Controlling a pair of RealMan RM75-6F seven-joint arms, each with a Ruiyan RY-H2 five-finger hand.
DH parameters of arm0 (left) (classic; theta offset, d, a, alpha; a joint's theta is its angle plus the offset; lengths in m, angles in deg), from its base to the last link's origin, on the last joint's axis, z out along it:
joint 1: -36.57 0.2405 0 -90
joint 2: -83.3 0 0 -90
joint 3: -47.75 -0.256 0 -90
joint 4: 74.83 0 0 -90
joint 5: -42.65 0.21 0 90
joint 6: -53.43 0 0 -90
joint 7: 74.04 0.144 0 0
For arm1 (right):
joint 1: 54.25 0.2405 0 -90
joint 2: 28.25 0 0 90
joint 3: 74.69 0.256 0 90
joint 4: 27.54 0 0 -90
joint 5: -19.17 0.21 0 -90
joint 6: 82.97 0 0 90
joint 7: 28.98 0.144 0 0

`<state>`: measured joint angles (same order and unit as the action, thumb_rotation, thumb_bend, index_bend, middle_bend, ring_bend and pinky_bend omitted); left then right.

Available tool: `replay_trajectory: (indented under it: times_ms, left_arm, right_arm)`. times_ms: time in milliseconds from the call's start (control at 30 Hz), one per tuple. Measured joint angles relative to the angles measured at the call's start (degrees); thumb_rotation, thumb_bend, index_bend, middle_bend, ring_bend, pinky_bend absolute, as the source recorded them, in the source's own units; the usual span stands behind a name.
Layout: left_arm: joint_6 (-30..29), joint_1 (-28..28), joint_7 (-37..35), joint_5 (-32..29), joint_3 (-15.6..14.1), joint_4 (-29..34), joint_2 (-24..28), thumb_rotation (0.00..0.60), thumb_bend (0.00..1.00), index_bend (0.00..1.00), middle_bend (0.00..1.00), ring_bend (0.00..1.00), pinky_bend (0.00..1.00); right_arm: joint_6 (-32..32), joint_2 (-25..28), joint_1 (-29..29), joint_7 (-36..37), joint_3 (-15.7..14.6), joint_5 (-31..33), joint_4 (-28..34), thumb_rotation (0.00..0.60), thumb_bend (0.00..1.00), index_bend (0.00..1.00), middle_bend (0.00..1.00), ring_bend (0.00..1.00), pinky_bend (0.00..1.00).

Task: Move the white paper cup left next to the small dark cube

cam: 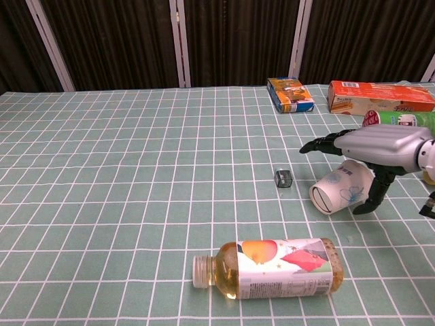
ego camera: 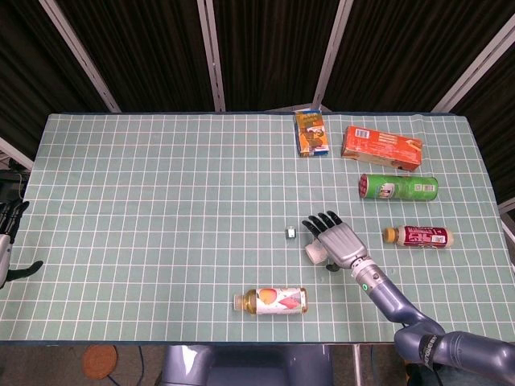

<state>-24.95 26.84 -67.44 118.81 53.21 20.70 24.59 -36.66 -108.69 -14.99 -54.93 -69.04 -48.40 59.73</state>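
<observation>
Hovering my right hand [cam: 380,146] over white paper cup [cam: 340,192], fingers spread wide, nothing gripped. Cup lying on its side on green checked table [ego camera: 161,209], closed base facing left, just right of small dark cube [cam: 283,178], not touching it. Juice bottle [cam: 268,267] lying on its side nearer front edge. My left hand [ego camera: 8,233] barely showing at far left table edge, can't tell its state.
</observation>
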Motion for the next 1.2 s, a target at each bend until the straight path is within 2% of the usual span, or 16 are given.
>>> replay_trajectory:
  times_ms: [200,400,533,733,900,1200]
  left_arm:
    - [-0.37,0.13,0.26,0.33,-0.11,0.55,0.2,0.6,0.06,0.0,0.0,0.0,0.0]
    - [-0.89,0.33,0.63,0.76,-0.25,0.98,0.31,0.6,0.06,0.0,0.0,0.0,0.0]
    - [-1.05,0.4,0.76,0.71,-0.22,1.02,0.35,0.6,0.06,0.0,0.0,0.0,0.0]
    - [-0.66,0.28,0.74,0.14,-0.06,0.69,0.3,0.6,0.06,0.0,0.0,0.0,0.0]
    - [-0.38,0.16,0.81,-0.32,0.09,0.49,0.2,0.6,0.06,0.0,0.0,0.0,0.0]
    - [0.07,-0.04,1.08,-0.93,0.22,0.2,0.03,0.6,0.06,0.0,0.0,0.0,0.0]
  right_arm:
    - [4.95,1.51,-0.31,-11.89,-1.97,0.69,4.1,0.6,0.04,0.01,0.0,0.0,0.0]
    - [10.5,1.71,-0.7,-26.91,-5.14,-0.49,7.32,0.6,0.05,0.01,0.0,0.0,0.0]
    - [14.38,0.03,-1.39,-36.78,-7.11,-0.51,8.79,0.6,0.05,0.01,0.0,0.0,0.0]
    - [17.74,-3.58,-1.96,-47.58,-8.77,1.91,10.31,0.6,0.05,0.01,0.0,0.0,0.0]
    - [18.42,-6.69,-1.5,-52.67,-9.15,5.11,9.68,0.6,0.06,0.01,0.0,0.0,0.0]
    - [19.49,-10.07,-1.19,-54.11,-9.55,6.22,4.38,0.6,0.06,0.04,0.0,0.0,0.0]
